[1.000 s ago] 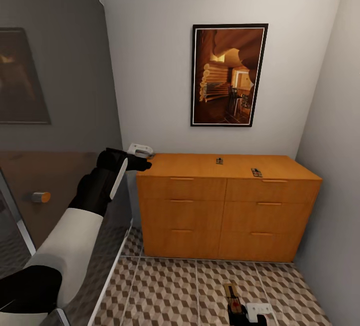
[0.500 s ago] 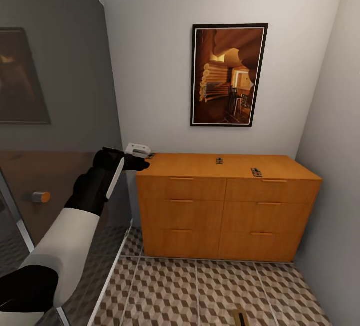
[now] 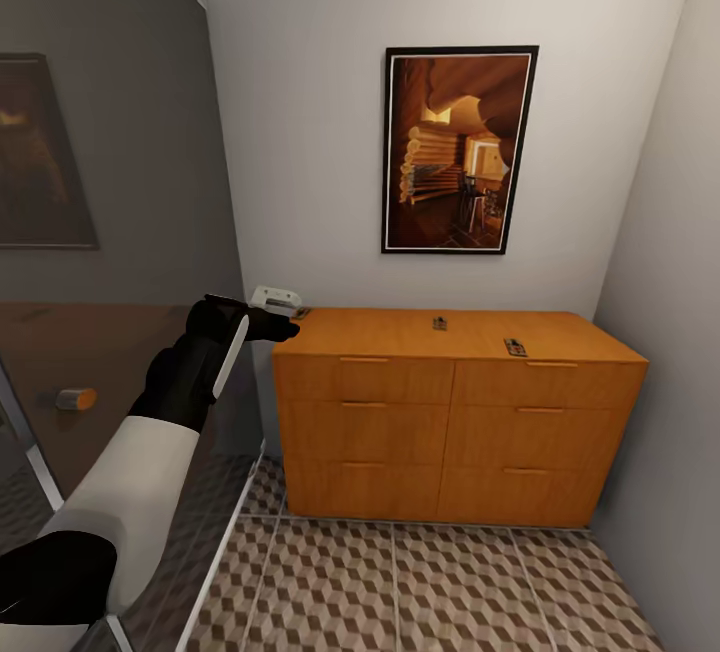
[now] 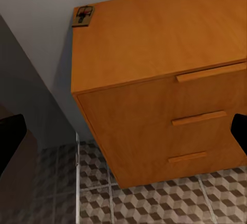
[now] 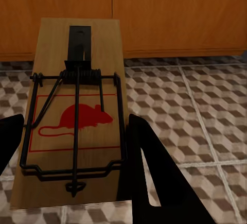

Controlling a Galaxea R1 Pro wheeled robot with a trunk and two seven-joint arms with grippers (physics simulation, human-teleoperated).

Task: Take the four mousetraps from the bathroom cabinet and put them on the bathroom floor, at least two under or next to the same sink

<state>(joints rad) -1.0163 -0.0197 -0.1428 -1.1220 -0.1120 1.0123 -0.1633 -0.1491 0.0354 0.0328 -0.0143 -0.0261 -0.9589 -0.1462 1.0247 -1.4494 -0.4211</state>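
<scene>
The orange-brown cabinet (image 3: 450, 412) stands against the back wall. Three mousetraps lie on its flat top: one at the back left corner (image 3: 300, 313), one mid-top (image 3: 439, 323), one near the front right (image 3: 515, 346). My left gripper (image 3: 288, 317) hovers at the top's left end, beside the corner mousetrap (image 4: 83, 15), and its fingers (image 4: 10, 141) stand wide apart, open. My right gripper (image 5: 76, 126) is shut on a further mousetrap (image 5: 98, 44), held flat, low over the cube-patterned bathroom floor (image 5: 206, 110) in front of the cabinet's drawers (image 5: 170, 13). The bathroom sink is out of view.
A glass partition (image 3: 120, 232) with a metal frame runs along the left, close to my left arm. A framed picture (image 3: 457, 149) hangs above the cabinet. The right wall (image 3: 670, 332) closes in beside the cabinet. Tiled floor (image 3: 400, 582) lies open before the drawers.
My right gripper with its mousetrap has dropped out of the head view's lower edge. The left gripper has stayed at the cabinet's left corner. The camera shifted slightly.
</scene>
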